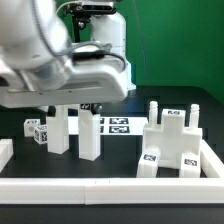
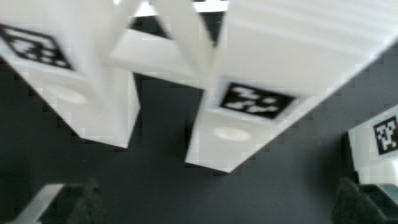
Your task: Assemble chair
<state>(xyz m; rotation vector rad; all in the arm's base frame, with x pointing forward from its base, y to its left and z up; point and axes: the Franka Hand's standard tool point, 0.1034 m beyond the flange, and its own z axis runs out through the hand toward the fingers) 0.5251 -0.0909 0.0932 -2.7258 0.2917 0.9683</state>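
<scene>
Two tall white chair bars stand upright on the black table, one (image 1: 58, 130) beside the other (image 1: 90, 136). In the wrist view the same bars (image 2: 71, 90) (image 2: 258, 90) carry square tags and rise in front of the camera, with a white crosspiece (image 2: 169, 55) behind them. My gripper (image 2: 210, 210) is open in front of them. Its dark fingertips (image 2: 50, 205) show at both edges with only bare table between them. A wide chair part with upright pegs (image 1: 175, 145) sits at the exterior view's right. The arm (image 1: 60, 70) hangs in front of the bars.
The marker board (image 1: 115, 125) lies flat behind the bars. A small tagged white block (image 1: 40, 131) stands at the left bar's side. A low white border (image 1: 110, 185) runs along the front and sides of the table. Another tagged piece (image 2: 377, 140) shows at the wrist view's edge.
</scene>
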